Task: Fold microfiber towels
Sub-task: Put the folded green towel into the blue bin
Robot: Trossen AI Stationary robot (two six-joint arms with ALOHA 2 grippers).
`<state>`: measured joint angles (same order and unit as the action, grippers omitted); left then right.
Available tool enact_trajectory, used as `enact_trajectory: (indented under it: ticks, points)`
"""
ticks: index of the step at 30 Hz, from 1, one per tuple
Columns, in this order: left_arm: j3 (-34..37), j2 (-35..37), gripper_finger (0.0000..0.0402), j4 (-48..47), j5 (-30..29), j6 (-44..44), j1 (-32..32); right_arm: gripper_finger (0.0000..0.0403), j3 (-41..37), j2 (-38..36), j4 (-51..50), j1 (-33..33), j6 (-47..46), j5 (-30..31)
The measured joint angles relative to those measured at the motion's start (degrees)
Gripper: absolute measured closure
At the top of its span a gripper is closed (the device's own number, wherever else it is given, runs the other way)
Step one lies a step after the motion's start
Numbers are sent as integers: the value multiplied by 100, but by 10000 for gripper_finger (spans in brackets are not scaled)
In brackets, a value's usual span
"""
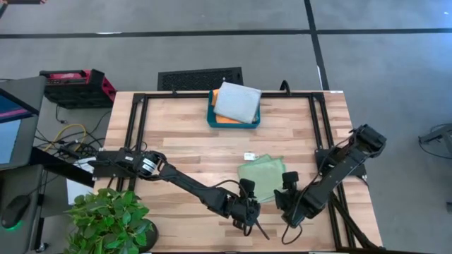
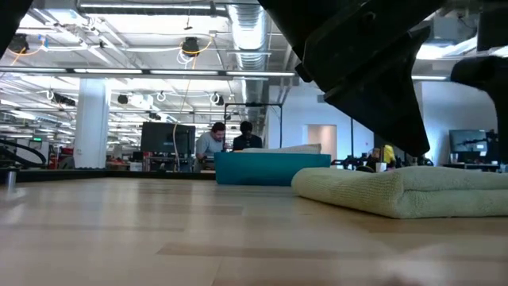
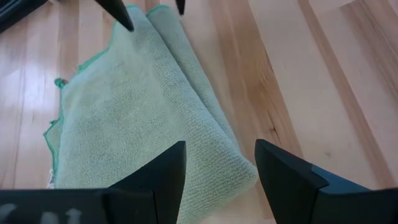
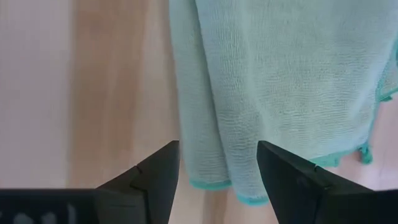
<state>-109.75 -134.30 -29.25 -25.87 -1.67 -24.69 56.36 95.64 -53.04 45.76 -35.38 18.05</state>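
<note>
Both grippers stand open and empty over the near edge of the table: the left gripper (image 1: pixel 246 209) hovers just above one near corner of the light green towel (image 1: pixel 263 176), the right gripper (image 1: pixel 288 201) above the other. That towel lies folded between and just ahead of them, so its fold looks finished. Well beyond both, a grey towel (image 1: pixel 237 101) sits stacked on an orange towel (image 1: pixel 220 118) in the teal tray (image 1: pixel 210 117); the green one likely belongs there next.
</note>
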Motion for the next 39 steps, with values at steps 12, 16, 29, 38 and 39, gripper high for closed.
enact_trajectory:
  ticks: [12, 16, 29, 38, 39]
  points:
    - [0, 0, 216, 11, 14, 44, 0, 165, 20, 738, -49, -167, 440, 56]
    - [-2, -57, 216, 130, 109, -24, 2, 167, 15, 771, -52, -178, 386, 97]
    - [7, -337, 216, 274, -580, -222, -56, 364, -17, 776, 196, -267, 134, 266]
    - [2, -380, 216, 108, -811, 451, -63, 383, -15, 776, 267, -544, 132, 260]
    - [2, -380, 216, 28, -896, 560, -63, 387, -11, 776, 259, -576, 132, 257]
